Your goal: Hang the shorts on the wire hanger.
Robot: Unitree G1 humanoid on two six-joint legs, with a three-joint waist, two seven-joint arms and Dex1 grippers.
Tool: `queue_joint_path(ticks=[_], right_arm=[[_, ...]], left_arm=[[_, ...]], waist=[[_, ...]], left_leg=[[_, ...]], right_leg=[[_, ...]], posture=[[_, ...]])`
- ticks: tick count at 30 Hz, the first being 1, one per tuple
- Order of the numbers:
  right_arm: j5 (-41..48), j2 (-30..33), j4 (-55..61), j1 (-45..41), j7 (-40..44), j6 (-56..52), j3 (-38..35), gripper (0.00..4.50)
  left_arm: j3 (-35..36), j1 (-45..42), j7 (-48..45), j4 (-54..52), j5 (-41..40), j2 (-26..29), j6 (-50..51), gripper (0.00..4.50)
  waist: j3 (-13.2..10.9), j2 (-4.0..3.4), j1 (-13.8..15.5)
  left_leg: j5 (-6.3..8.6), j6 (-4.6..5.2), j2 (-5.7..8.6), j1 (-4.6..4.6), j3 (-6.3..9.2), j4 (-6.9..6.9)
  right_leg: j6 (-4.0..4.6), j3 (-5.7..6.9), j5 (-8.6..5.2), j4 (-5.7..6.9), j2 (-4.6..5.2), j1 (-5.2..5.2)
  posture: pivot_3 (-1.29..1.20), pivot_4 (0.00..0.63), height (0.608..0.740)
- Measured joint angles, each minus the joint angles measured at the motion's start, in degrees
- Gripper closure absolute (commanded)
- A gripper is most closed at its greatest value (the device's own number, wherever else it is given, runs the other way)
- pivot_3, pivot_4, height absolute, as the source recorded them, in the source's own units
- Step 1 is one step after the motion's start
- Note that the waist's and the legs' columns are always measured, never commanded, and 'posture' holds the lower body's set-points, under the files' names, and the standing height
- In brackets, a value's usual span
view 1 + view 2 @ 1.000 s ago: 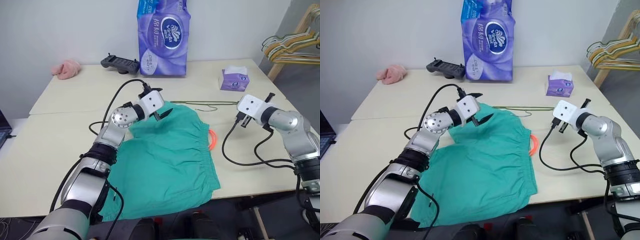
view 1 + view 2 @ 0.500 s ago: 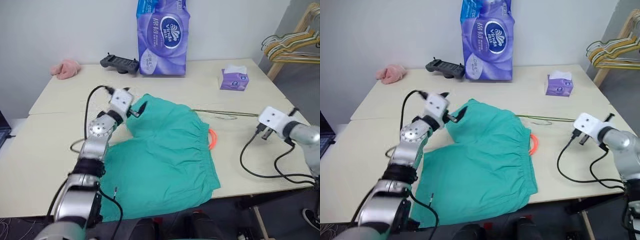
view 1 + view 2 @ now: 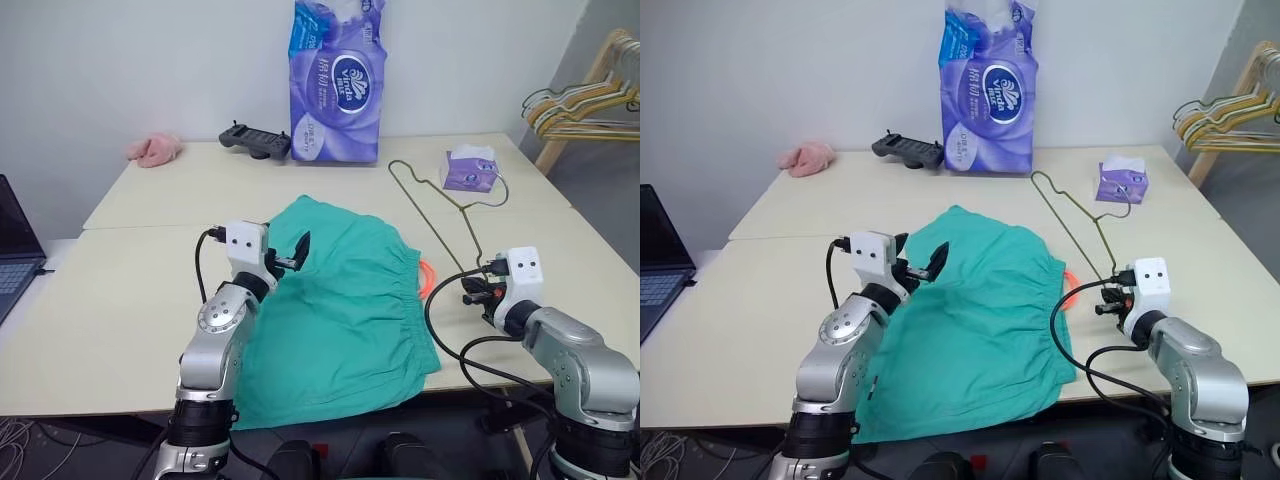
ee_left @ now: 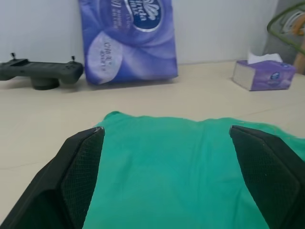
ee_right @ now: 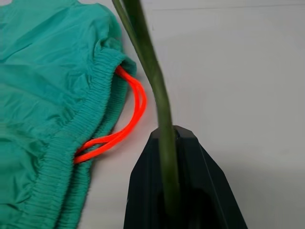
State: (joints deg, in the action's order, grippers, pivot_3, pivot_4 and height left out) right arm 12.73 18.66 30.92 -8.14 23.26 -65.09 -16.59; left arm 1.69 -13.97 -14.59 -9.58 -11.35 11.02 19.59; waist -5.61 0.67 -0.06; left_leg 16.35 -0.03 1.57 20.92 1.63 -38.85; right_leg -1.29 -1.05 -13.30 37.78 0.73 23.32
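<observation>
The wire hanger (image 3: 1083, 218) is clamped in the right gripper (image 3: 1118, 297), its length running up and away from the jaws. The shorts (image 3: 975, 310) lie flat just beside them (waistband nearest), and under the wide-open left gripper (image 3: 287, 255).

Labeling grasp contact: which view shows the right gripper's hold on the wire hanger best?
Right wrist view: the wire hanger runs straight into the shut right gripper, beside the shorts. The eye views show the whole hanger raised off the table, but the grip is tiny there. Left wrist view: none of it.
</observation>
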Motion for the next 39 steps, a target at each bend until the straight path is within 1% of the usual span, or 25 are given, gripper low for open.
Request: queue_joint_path(ticks=[3,5,7,10,11,14,17,18,22,23,24,26,29,31,34,37,39], right_arm=[[2.16,5.11,0.41,1.88,2.51,-2.07,-0.31,4.50],[6.11,16.76,-2.14,4.82,10.69,-2.75,-1.27,4.50],[9.28,26.65,-7.47,6.95,18.71,-3.01,-4.18,4.50],[14.65,34.89,-13.56,8.81,28.92,-3.77,-6.25,4.50],[16.42,36.47,-14.78,9.53,31.50,-4.61,-6.36,4.50],[21.86,39.73,-17.78,11.81,38.08,-7.91,-6.40,4.50],[28.11,42.51,-19.80,13.18,42.75,-14.77,-7.50,4.50],[29.94,43.60,-19.91,14.35,44.08,-16.73,-8.13,4.50],[33.09,48.09,-20.00,20.28,47.42,-19.13,-8.67,4.50],[33.95,48.67,-20.09,21.17,48.18,-19.86,-8.67,4.50],[35.10,49.19,-20.13,22.19,49.16,-20.75,-8.75,4.50],[37.57,50.56,-19.79,25.20,51.23,-22.41,-8.95,4.50],[39.82,51.13,-19.01,27.41,52.08,-24.66,-9.16,4.50],[40.32,51.60,-18.28,27.90,52.06,-25.26,-9.13,4.50],[39.96,52.99,-19.09,28.15,51.76,-23.72,-8.03,4.50],[37.29,53.44,-23.08,27.01,51.45,-18.90,-3.55,4.50],[35.08,53.71,-26.98,25.57,51.49,-15.68,-0.38,4.50]], left_arm=[[-2.05,-0.06,-4.76,-0.08,-0.30,2.54,-0.11,0.04],[-4.56,-0.21,-13.72,-0.36,-2.66,7.36,-0.77,0.04],[-5.11,-0.51,-20.87,-0.26,-4.70,10.71,-1.55,0.04],[-6.07,-1.43,-27.43,0.73,-6.36,12.41,-2.65,0.04],[-6.39,-1.43,-28.76,0.79,-6.51,12.53,-2.92,0.04],[-7.73,-1.42,-31.12,1.19,-6.47,12.59,-3.97,0.04],[-8.35,-0.29,-31.45,0.39,-6.68,12.10,-3.97,0.04],[-8.40,0.67,-31.75,-0.29,-6.85,12.11,-3.76,0.04],[-8.48,4.87,-33.71,-3.36,-8.35,13.06,-3.64,0.04],[-8.45,5.93,-34.03,-3.78,-8.68,13.53,-3.73,0.04],[-8.37,6.96,-34.44,-4.07,-8.85,13.95,-3.78,0.04],[-8.02,8.67,-34.75,-4.43,-8.97,14.62,-3.69,0.04],[-7.29,10.22,-34.25,-5.70,-9.10,14.74,-3.36,0.04],[-6.90,11.05,-33.54,-6.83,-9.43,14.74,-2.83,0.04],[-6.66,12.24,-32.94,-8.41,-10.08,14.74,-2.45,0.04],[-6.57,12.77,-32.21,-9.06,-10.23,14.70,-2.35,0.04],[-6.45,13.28,-32.18,-9.87,-10.44,14.75,-2.31,0.04]], waist=[[0.00,0.00,-0.07],[-0.01,-0.03,-0.10],[-0.02,-0.01,-0.45],[-0.01,0.02,-1.30],[-0.01,0.02,-1.52],[-0.01,0.02,-1.82],[0.01,-0.01,-1.88],[0.01,0.00,-1.82],[-0.05,0.09,-1.74],[-0.06,0.10,-1.74],[-0.14,0.20,-1.71],[-0.14,0.18,-1.70],[-0.22,0.30,-1.64],[-0.28,0.33,-1.62],[-0.35,0.43,-1.61],[-0.56,0.60,-1.61],[-1.01,0.52,-1.62]], left_leg=[[0.03,0.06,0.02,-0.02,-0.14,0.00],[0.06,0.12,0.10,-0.04,-0.19,0.02],[0.10,0.19,0.06,-0.08,-0.27,0.02],[0.15,0.25,-0.15,-0.12,-0.25,0.02],[0.17,0.30,-0.20,-0.12,-0.23,0.03],[0.19,0.33,-0.29,-0.11,-0.22,0.03],[0.20,0.34,-0.30,-0.11,-0.26,0.04],[0.20,0.34,-0.29,-0.11,-0.20,0.03],[0.20,0.33,-0.29,-0.10,-0.25,0.03],[0.20,0.33,-0.29,-0.10,-0.25,0.03],[0.20,0.33,-0.29,-0.11,-0.26,0.03],[0.21,0.33,-0.30,-0.10,-0.23,0.03],[0.21,0.33,-0.31,-0.09,-0.22,0.03],[0.21,0.32,-0.31,-0.08,-0.25,0.03],[0.22,0.32,-0.31,-0.05,-0.24,0.04],[0.22,0.32,-0.31,-0.05,-0.25,0.04],[0.22,0.32,-0.30,-0.05,-0.32,0.04]], right_leg=[[0.00,-0.02,0.00,-0.03,0.00,-0.01],[0.00,0.00,-0.03,-0.08,0.02,-0.02],[0.04,-0.01,-0.06,-0.16,0.01,-0.07],[0.07,-0.02,-0.08,-0.22,-0.19,-0.14],[0.09,-0.05,-0.10,-0.23,-0.23,-0.14],[0.09,-0.11,-0.10,-0.23,-0.30,-0.14],[0.09,-0.16,-0.10,-0.22,-0.31,-0.14],[0.08,-0.19,-0.11,-0.24,-0.31,-0.14],[0.07,-0.17,-0.11,-0.30,-0.28,-0.13],[0.07,-0.15,-0.11,-0.31,-0.28,-0.13],[0.07,-0.14,-0.11,-0.32,-0.28,-0.13],[0.07,-0.12,-0.12,-0.34,-0.28,-0.13],[0.06,-0.10,-0.12,-0.39,-0.28,-0.14],[0.06,-0.08,-0.11,-0.44,-0.27,-0.14],[0.05,-0.04,-0.11,-0.53,-0.25,-0.15],[0.06,-0.03,-0.12,-0.61,-0.17,-0.18],[0.14,-0.05,-0.16,-0.66,0.06,-0.18]], posture=[[-0.06,0.055,0.740],[-0.07,0.058,0.740],[-0.08,0.060,0.740],[-0.08,0.057,0.740],[-0.08,0.055,0.740],[-0.08,0.050,0.740],[-0.08,0.053,0.740],[-0.08,0.064,0.740],[-0.08,0.070,0.740],[-0.08,0.084,0.740],[-0.08,0.088,0.740],[-0.08,0.086,0.740],[-0.08,0.100,0.740],[-0.08,0.090,0.740],[-0.08,0.105,0.740],[-0.07,0.122,0.740],[-0.07,0.124,0.740]])
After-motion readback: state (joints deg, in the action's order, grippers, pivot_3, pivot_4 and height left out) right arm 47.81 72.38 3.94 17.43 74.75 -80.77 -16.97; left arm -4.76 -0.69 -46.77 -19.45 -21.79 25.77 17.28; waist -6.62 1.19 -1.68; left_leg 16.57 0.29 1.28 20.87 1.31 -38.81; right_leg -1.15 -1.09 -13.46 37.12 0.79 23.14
